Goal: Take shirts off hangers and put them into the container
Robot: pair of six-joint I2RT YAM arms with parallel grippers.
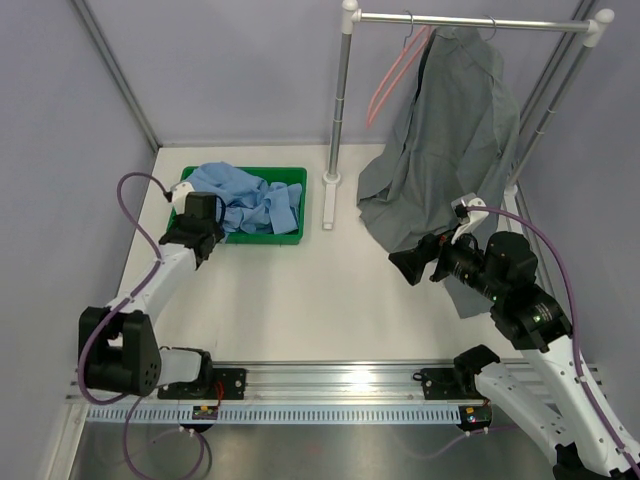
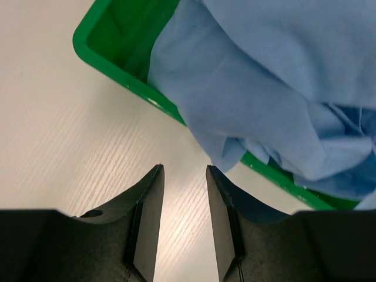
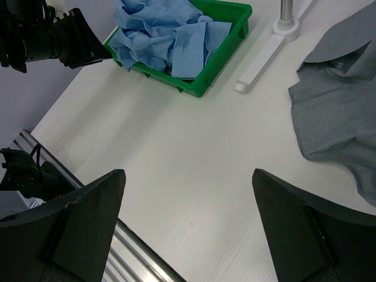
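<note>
The light blue shirt (image 1: 245,195) lies bunched in the green container (image 1: 296,238) at the table's left, and a fold hangs over the near rim (image 2: 235,94). My left gripper (image 1: 215,240) hovers just outside that rim (image 2: 117,64). Its jaws stand a narrow gap apart with only bare table between them (image 2: 183,179). The slate grey shirt (image 1: 450,130) hangs from the rack rod on a hanger that shows only its hook (image 1: 490,25), and its hem spreads over the table (image 3: 341,100). An empty pink hanger (image 1: 392,78) hangs beside it. My right gripper (image 1: 405,268) is wide open above bare table (image 3: 188,176), short of the grey hem.
The rack's upright pole (image 1: 342,100) and its white foot (image 1: 330,200) stand between the container and the grey shirt; the foot also shows in the right wrist view (image 3: 264,59). A metal rail (image 1: 330,380) runs along the near edge. Grey walls enclose the table.
</note>
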